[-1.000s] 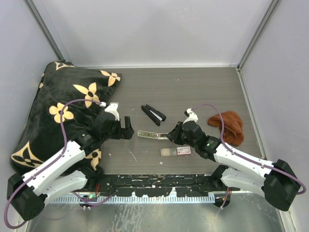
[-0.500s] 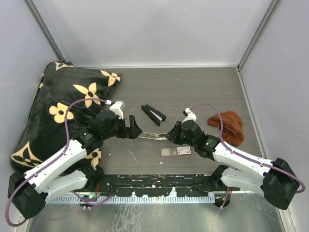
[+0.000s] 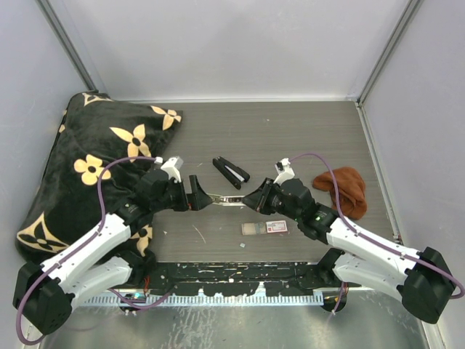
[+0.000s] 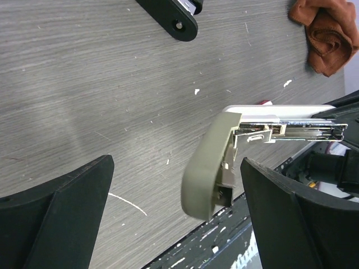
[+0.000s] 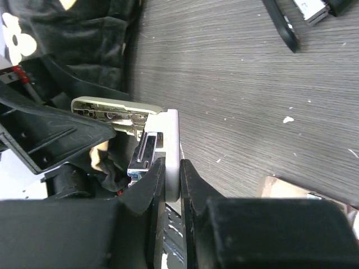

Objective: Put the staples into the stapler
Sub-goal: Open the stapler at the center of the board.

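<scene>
The stapler point(image 3: 227, 202), cream-green on top with a white base and its metal rail showing, hangs above the table between both grippers. My right gripper point(image 3: 256, 199) is shut on its white base point(image 5: 171, 147). The green cap end point(image 4: 208, 162) sits between the wide-open fingers of my left gripper point(image 3: 195, 193), nearer the right finger point(image 4: 291, 218) and touching neither. In the left wrist view the metal rail point(image 4: 291, 130) lies exposed. The staples point(image 3: 251, 229), a small grey strip, lie on the table beside a red-and-white box point(image 3: 277, 227).
A black clamp-like tool point(image 3: 231, 173) lies on the table behind the stapler. An orange cloth point(image 3: 343, 189) is bunched at the right. A black flowered cushion point(image 3: 87, 160) fills the left side. The grey walls close in at both sides.
My left gripper has moved right until its open fingers straddle the stapler's green end. My right gripper has shifted slightly up and away with the stapler held.
</scene>
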`<state>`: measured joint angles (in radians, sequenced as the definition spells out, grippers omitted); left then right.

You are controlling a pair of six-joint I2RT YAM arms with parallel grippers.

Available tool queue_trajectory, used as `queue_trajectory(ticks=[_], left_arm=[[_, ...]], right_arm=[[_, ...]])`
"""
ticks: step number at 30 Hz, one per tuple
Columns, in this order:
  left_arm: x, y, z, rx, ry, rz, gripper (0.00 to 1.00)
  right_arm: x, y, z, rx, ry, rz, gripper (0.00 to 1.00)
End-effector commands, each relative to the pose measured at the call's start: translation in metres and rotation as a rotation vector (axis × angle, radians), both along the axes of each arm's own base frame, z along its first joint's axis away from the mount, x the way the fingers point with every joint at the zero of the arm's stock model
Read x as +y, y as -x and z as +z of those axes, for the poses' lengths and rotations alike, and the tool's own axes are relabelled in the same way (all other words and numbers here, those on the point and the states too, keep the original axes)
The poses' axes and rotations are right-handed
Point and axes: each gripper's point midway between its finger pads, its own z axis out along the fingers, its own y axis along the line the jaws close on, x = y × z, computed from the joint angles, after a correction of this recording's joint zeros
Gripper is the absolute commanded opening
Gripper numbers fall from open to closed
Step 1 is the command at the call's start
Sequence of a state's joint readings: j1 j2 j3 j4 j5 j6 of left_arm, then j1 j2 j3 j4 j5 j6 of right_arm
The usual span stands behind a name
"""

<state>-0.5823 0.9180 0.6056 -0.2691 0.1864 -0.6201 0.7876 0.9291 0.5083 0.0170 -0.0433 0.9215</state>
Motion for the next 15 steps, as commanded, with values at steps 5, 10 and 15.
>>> queue_trajectory(ticks=[5,10,15], left_arm=[[-0.0171,-0.0035,0.0404,-0.074,0.182,-0.035,0.94],[-0.0181,-0.0029,0.0419,-0.067,0.209,-0.032,0.82],[-0.0202,-0.0011,0.0395,-0.050,0.218,-0.042,0.79]], right_arm=[[0.0156,0.0023,0.0451,-0.073,-0.192,0.056,0.01],[0.0168,0.0043,0.0474,-0.071,-0.220,0.070,0.01],[0.0185,0.0064,0.0515,-0.070,-0.254,0.088,0.01]])
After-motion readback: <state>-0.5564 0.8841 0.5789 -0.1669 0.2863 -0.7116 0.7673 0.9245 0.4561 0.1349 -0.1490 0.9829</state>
